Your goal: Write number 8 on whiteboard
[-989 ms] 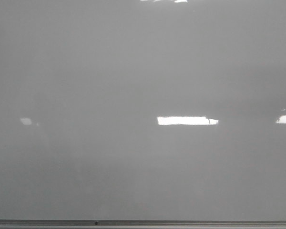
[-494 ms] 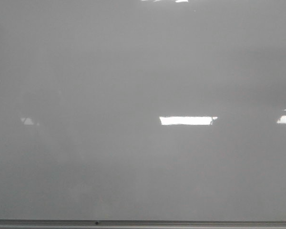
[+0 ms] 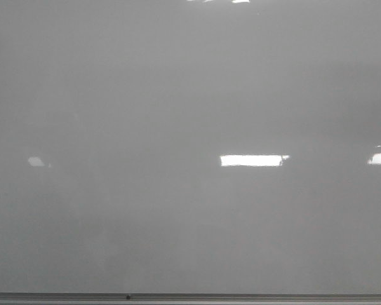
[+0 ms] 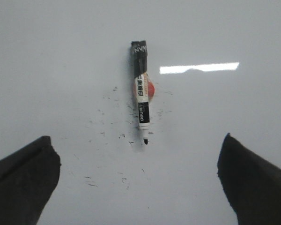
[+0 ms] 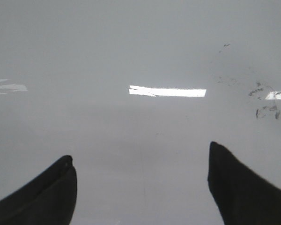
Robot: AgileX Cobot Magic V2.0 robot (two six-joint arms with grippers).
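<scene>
The whiteboard (image 3: 190,95) fills the front view, glossy pale grey, with no number 8 showing on it in any view. Neither gripper appears in the front view. In the left wrist view a black-and-white marker (image 4: 141,93) lies flat on the whiteboard (image 4: 51,56), uncapped, its tip pointing toward my left gripper (image 4: 138,145), which stands open some way short of it. Small black ink specks (image 4: 107,136) are scattered around the marker. In the right wrist view my right gripper (image 5: 140,157) is open over bare whiteboard (image 5: 131,47), nothing between its fingers.
A grey metal edge rail (image 3: 190,297) runs along the board's near edge. Bright rectangular light reflections (image 3: 251,161) lie on the surface. Smudged black marks (image 5: 264,101) sit off to one side in the right wrist view.
Only the light reflections on the board have shifted slightly to the right in the front view; nothing else has moved there.
</scene>
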